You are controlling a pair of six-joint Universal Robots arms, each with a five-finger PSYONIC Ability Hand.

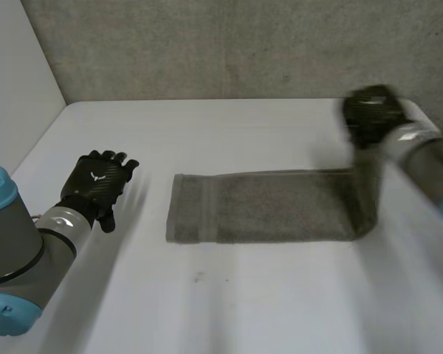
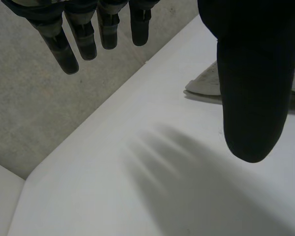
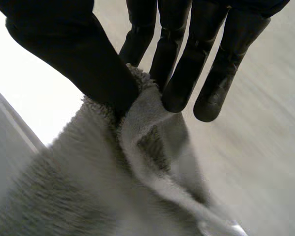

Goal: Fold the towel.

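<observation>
Partway: towel [image 1: 262,206] lies as narrow strip on table [image 1: 207,310]; right hand [image 1: 371,114] pinches raised right end; left hand [image 1: 100,181] relaxed, empty, apart. Crosswise fold likely left.

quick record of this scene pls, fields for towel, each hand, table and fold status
towel: grey, a long strip lying flat, its right end raised off the table
right hand: shut on the towel's raised end, pinched between thumb and fingers
left hand: open, fingers straight, beside the towel's left end, apart from it
table: white
fold: raised end not yet laid over
</observation>
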